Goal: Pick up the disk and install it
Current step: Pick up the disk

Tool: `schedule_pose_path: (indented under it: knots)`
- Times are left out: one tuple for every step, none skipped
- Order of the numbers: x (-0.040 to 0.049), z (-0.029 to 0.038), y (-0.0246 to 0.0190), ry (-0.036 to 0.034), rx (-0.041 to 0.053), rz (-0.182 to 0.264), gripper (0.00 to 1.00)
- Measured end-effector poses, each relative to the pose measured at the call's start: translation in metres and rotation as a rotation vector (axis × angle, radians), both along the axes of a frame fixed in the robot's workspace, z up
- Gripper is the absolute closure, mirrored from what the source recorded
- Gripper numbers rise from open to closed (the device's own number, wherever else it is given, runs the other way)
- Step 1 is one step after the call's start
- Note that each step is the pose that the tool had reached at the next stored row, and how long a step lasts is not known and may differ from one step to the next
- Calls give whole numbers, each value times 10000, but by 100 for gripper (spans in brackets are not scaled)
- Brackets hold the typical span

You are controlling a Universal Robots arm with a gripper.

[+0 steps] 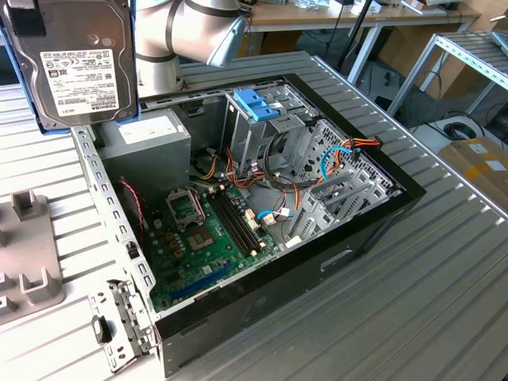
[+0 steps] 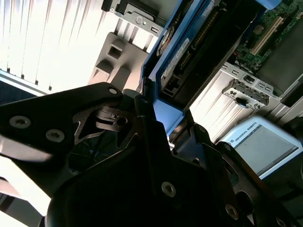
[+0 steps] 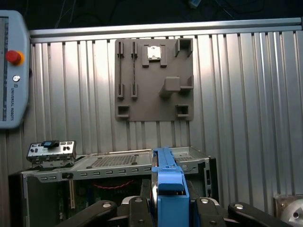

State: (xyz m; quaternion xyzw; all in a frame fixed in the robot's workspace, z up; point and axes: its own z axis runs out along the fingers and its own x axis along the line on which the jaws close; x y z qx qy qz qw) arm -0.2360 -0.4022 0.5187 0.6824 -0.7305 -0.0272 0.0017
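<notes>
The disk [image 1: 83, 63], a black-and-silver hard drive with a white label in a blue carrier, hangs in the air at the exterior view's upper left, above the table beside the open computer case [image 1: 373, 230]. In the first wrist view my gripper [image 3: 169, 210] is shut on the disk's blue carrier [image 3: 168, 182], with a black finger on each side. The second wrist view shows the disk [image 2: 187, 52] edge-on, rising out of the gripper [image 2: 156, 118]. Inside the case a metal drive cage topped by a blue bracket [image 1: 258, 103] stands toward the back.
The case holds a green motherboard [image 1: 206, 238], a grey power-supply box [image 1: 147, 135] and loose cables [image 1: 349, 151]. A grey fixture plate [image 3: 154, 80] lies on the ribbed metal table [image 1: 413, 302]. A teach pendant [image 3: 9, 71] lies near the case. My arm [image 1: 190, 32] rises behind it.
</notes>
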Motion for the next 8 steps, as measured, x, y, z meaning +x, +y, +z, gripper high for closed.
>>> schedule_pose_path:
  knots:
    - [7,-1,0,-1,-1,1,63]
    - [15,-1,0,0,-4,1,63]
    - [26,-1,0,0,-6,0,63]
    - [37,-2,0,0,-9,0,63]
    - [50,-2,0,0,-13,0,63]
    - [63,-3,0,0,-17,0,63]
    - [70,-3,0,0,-19,0,63]
    - [76,-3,0,0,-20,0,63]
